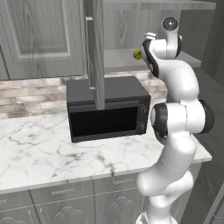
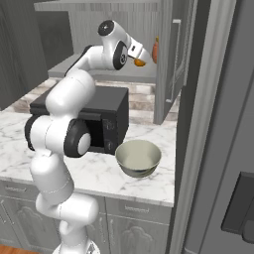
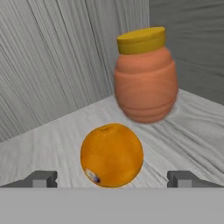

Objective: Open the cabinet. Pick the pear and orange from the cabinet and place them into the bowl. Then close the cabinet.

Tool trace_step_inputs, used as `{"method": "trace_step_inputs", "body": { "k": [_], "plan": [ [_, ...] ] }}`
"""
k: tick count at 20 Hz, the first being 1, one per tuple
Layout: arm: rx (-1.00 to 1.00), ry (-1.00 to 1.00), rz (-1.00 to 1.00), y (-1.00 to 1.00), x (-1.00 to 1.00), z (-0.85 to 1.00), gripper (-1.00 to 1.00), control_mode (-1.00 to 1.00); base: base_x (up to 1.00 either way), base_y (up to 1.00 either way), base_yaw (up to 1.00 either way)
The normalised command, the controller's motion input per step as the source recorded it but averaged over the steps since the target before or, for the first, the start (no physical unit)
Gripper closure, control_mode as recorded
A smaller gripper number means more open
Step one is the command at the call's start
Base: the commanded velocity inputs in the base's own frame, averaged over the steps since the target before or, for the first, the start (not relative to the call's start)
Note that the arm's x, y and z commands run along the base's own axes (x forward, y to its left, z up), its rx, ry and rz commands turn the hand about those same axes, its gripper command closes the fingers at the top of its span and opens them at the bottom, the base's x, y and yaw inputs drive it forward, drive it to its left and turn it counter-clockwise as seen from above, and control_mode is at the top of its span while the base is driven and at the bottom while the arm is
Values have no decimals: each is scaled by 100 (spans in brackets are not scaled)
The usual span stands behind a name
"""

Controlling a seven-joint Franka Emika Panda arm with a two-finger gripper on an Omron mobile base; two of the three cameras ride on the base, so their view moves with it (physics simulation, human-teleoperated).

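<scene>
The cabinet point(image 1: 97, 52) stands open, its door edge-on above the microwave. My arm reaches up onto its grey inner shelf point(image 2: 74, 67). The orange point(image 3: 111, 155) lies on the shelf just in front of my gripper point(image 3: 113, 179), whose two fingertips point(image 3: 43, 178) stand wide apart on either side of it, open and not touching it. The orange point(image 2: 140, 62) also peeks out past my hand. The pear point(image 1: 137, 54) shows as a yellow-green spot beside my wrist, partly hidden. The bowl point(image 2: 138, 158), cream inside, sits on the marble counter right of the microwave, with nothing in it.
A terracotta jar with a yellow lid point(image 3: 145, 78) stands close behind the orange, near the cabinet's inner corner. A black microwave point(image 1: 107, 109) sits under the cabinet. The right cabinet door point(image 2: 173, 64) hangs open above the bowl. A tall grey panel point(image 2: 208, 124) bounds the counter's right end.
</scene>
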Motion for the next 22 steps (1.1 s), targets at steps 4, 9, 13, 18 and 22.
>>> {"method": "trace_step_inputs", "body": {
  "k": [4,9,13,18,22],
  "plan": [
    [0,0,4,-22,8,-1,-100,-100,0,0,0],
    [0,0,4,-13,2,-8,-100,-100,0,0,0],
    [0,0,0,0,1,-3,-100,-100,0,0,0],
    [0,0,0,0,8,-16,-100,-100,0,0,0],
    [0,0,0,0,20,-18,-100,-100,0,0,0]
  ]
}}
